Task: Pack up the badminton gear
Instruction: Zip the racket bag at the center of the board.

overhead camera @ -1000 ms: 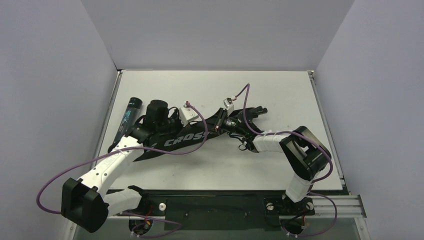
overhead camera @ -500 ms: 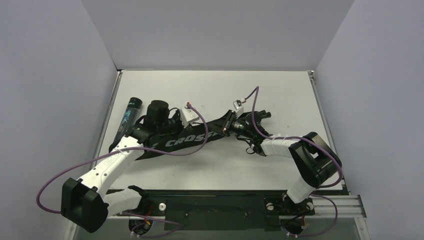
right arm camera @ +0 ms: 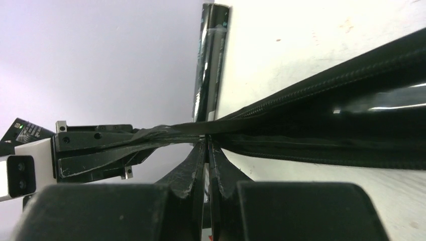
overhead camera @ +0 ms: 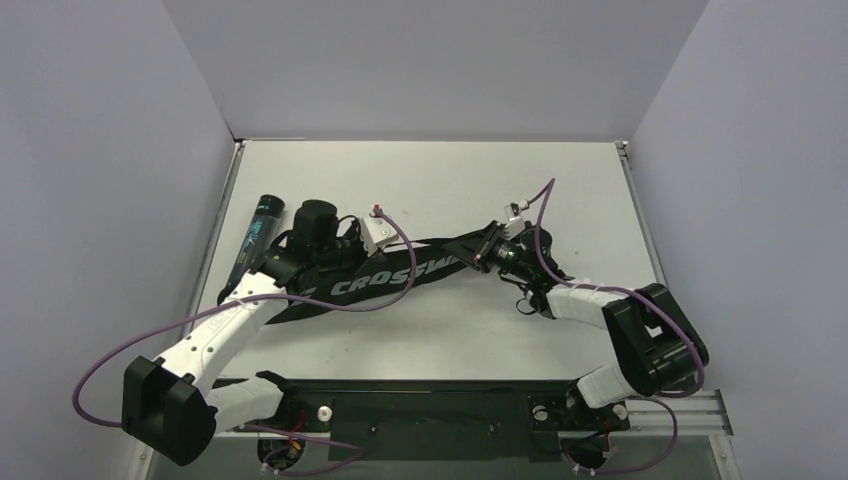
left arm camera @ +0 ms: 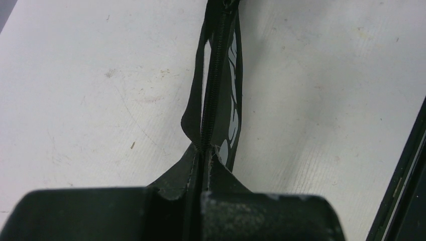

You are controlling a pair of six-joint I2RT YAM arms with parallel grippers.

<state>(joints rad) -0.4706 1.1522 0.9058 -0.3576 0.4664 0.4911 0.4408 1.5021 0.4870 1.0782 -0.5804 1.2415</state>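
The black "CROSSWAY" racket bag [overhead camera: 350, 285] lies stretched across the middle of the table. My left gripper [overhead camera: 392, 252] is shut on its zipper edge, and the left wrist view shows the fingers [left arm camera: 223, 173] pinching the bag [left arm camera: 221, 75] beside the zip. My right gripper [overhead camera: 478, 252] is shut on the zipper line partway along the bag, fingertips [right arm camera: 198, 155] together. The black tube with teal print [overhead camera: 257, 235] lies at the table's left edge and shows in the right wrist view [right arm camera: 211, 60]. No rackets or shuttlecocks are in view.
The white table [overhead camera: 430, 180] has a metal rail along its right side [overhead camera: 650, 250] and a black front bar [overhead camera: 420, 405] by the arm bases. Grey walls close in on three sides. Purple cables loop over both arms.
My right gripper has slid right along the bag, and the bag now lies drawn out longer. The left arm has stayed in place.
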